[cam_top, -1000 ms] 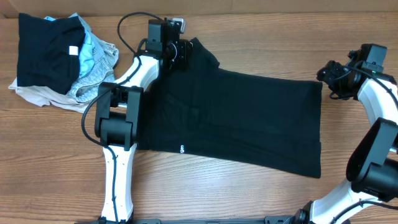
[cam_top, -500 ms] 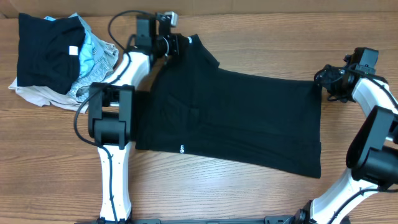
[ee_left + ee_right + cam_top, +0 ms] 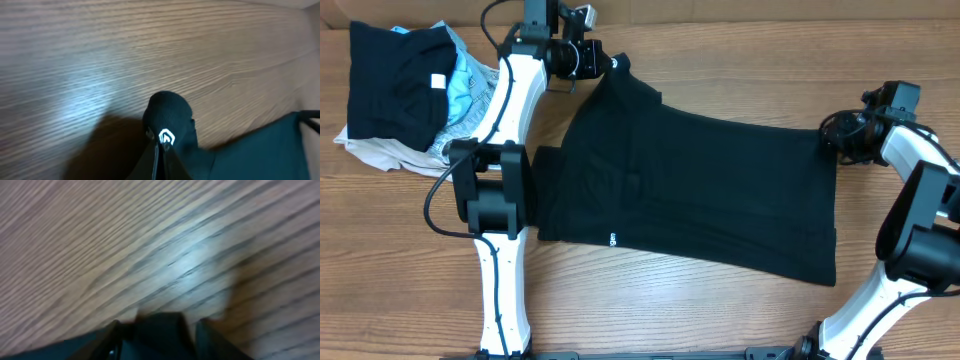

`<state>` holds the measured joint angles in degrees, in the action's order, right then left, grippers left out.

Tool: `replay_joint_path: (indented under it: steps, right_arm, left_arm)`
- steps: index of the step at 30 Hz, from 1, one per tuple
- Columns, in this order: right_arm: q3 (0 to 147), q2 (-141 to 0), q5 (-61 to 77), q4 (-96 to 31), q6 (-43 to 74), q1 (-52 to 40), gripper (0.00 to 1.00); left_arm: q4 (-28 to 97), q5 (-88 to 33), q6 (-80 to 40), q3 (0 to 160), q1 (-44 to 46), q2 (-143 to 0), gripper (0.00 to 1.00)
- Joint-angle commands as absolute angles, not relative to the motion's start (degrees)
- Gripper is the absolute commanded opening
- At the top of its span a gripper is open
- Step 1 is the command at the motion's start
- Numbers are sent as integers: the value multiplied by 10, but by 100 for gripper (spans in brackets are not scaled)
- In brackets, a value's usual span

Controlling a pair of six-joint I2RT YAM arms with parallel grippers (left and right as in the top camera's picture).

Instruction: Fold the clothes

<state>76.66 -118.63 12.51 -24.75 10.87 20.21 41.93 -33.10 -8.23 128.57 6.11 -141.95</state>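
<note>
The large black T-shirt [image 3: 700, 190] lies spread across the middle of the table, its small white logo [image 3: 612, 239] near the front edge. My left gripper [image 3: 603, 62] is at the shirt's far left corner. In the left wrist view this gripper [image 3: 157, 146] is shut on a bunch of black fabric [image 3: 167, 112] that bears a white mark. My right gripper [image 3: 832, 137] is at the shirt's far right corner. In the blurred right wrist view this gripper [image 3: 160, 326] has a flap of the black shirt [image 3: 160, 341] between its parted fingers, with a slim gap still visible.
A pile of other clothes sits at the far left: a black piece [image 3: 395, 85] on top, a light-blue piece [image 3: 470, 88] and a beige piece [image 3: 380, 152] beneath. Bare wooden tabletop [image 3: 720, 310] surrounds the shirt. Both arm bases stand along the front edge.
My left gripper shut on the shirt's far left corner and moved it toward the far left. My right gripper slid left onto the far right corner, its fingers narrowing.
</note>
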Motion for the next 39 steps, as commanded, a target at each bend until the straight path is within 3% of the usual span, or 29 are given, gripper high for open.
replay_joint_path:
  steps: [1, 4, 8, 19, 31, 39]
  right_arm:
    - [766, -1199, 114, -249, 118, 200, 45]
    - [766, -1199, 115, -251, 118, 200, 20]
    - [766, -1185, 121, -255, 117, 200, 4]
    - [766, -1041, 138, -408, 121, 200, 4]
    - [766, -1033, 51, -649, 124, 200, 4]
    - [766, -1033, -10, -752, 124, 200, 4]
  left_arm:
    - [460, -265, -22, 1328, 77, -1426, 4]
    - [504, -249, -12, 1346, 86, -1426, 4]
    - [552, -236, -12, 1366, 88, -1426, 4]
    - [765, -202, -12, 1473, 69, -1426, 4]
    - [962, -162, 3, 1473, 71, -1426, 4]
    - [968, -182, -14, 1457, 76, -1408, 4]
